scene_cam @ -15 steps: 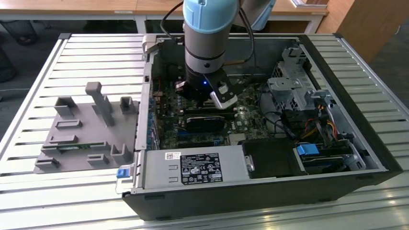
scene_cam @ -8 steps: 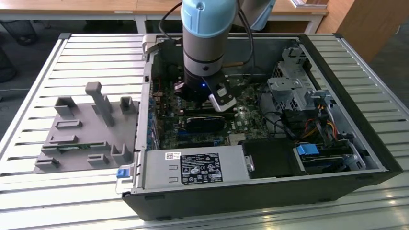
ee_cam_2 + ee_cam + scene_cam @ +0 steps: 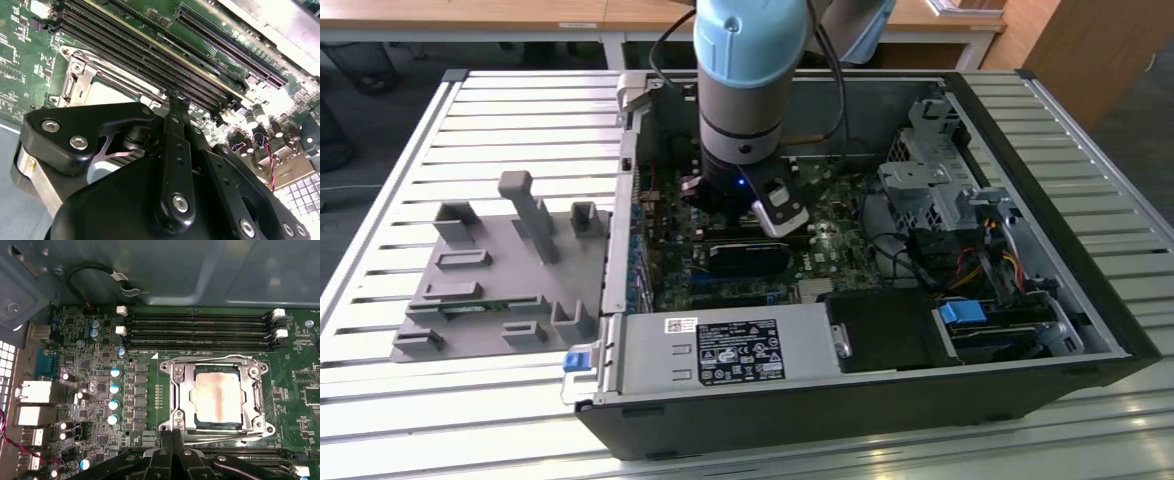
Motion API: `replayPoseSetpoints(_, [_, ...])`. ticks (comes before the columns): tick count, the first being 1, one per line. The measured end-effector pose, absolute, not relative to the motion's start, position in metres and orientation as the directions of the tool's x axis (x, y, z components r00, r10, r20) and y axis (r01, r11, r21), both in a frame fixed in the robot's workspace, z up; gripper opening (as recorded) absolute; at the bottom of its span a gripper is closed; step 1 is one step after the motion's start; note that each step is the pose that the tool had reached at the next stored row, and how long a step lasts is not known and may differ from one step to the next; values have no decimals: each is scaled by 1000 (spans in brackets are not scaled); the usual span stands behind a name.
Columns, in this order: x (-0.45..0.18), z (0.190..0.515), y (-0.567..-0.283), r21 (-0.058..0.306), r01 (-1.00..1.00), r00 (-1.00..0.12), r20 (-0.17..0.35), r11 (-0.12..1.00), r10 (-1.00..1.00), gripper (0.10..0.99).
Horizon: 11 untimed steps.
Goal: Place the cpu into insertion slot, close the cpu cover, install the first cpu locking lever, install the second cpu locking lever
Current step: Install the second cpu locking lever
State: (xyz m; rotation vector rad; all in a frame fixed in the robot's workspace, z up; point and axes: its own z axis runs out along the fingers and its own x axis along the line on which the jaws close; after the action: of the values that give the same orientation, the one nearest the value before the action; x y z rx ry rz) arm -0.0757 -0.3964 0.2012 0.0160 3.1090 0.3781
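On the slatted metal desk (image 3: 480,110), largest item first:

Computer case (image 3: 1014,380): black tower laid on its side, side panel off, interior facing up; it takes up the exterior view's right half of the desk.

Robot arm (image 3: 744,90): grey and pale-blue, reaching straight down into the open case over the board.

Grey fixture tray (image 3: 480,290): moulded holder with upright posts, lying on the desk just beside the case, at the exterior view's left.

Power supply (image 3: 720,352): silver box with a white label, along the case's near edge in the exterior view.

Green circuit board (image 3: 300,390): floor of the case; long black memory slots (image 3: 200,330) run beside the socket, and small blue-topped capacitors (image 3: 114,388) stand in a row near it.

Claw (image 3: 172,436): black linkage fingers meeting tip to tip, clenched on nothing, poised at the socket's metal edge; whether the tips touch it cannot be told. In the second wrist view the same claw (image 3: 176,100) sits just beside the socket frame.

Insertion slot (image 3: 218,435): square socket with metal rim, set into the board next to the memory slots.

Cpu cover (image 3: 182,390): silvery frame lying flat over the socket, its window around the chip.

Cpu (image 3: 219,397): silvery-grey square seated in the insertion slot, showing through the cover's window.
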Motion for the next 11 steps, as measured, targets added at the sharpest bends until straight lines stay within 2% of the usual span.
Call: replayPoseSetpoints(11, [-77,197,-396,260,9,-1000,-8,966,11,106])
